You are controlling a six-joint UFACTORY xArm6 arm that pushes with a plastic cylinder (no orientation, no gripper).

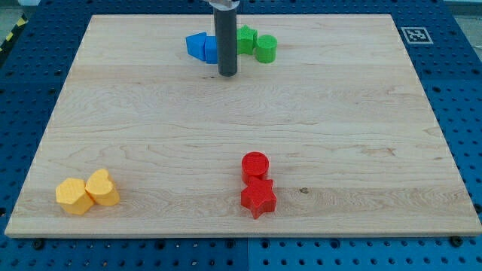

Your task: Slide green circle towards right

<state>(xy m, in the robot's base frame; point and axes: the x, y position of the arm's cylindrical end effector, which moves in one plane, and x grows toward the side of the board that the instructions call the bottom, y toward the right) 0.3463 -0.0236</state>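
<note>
The green circle (265, 48), a short upright cylinder with a flat round top, stood near the board's (354, 143) top edge, just right of centre. A second green block (246, 39), its shape hard to make out, sat touching it on the view's left and was partly hidden behind the rod (227, 38).

My tip (227, 74) rested on the wood just below and left of the green pair, apart from the circle. It sat close beside two blue blocks (202, 47) that stood together on the rod's left. The arm carried no pincer, only the plain dark rod, so there was nothing to open, close or grip.

No brand name or readable writing appeared. The only marking was a black-and-white square tag (413, 34) at the board's top right corner.

Eight blocks were in sight, two of each colour. At the view's bottom left, a yellow hexagon (73, 196) touched a yellow heart-like block (102, 187). Below centre, a red circle (255, 165) stood against a red star (258, 197) just beneath it. Both pairs lay well apart from the tip.

The pale wooden board lay on a blue perforated table (463, 98).
</note>
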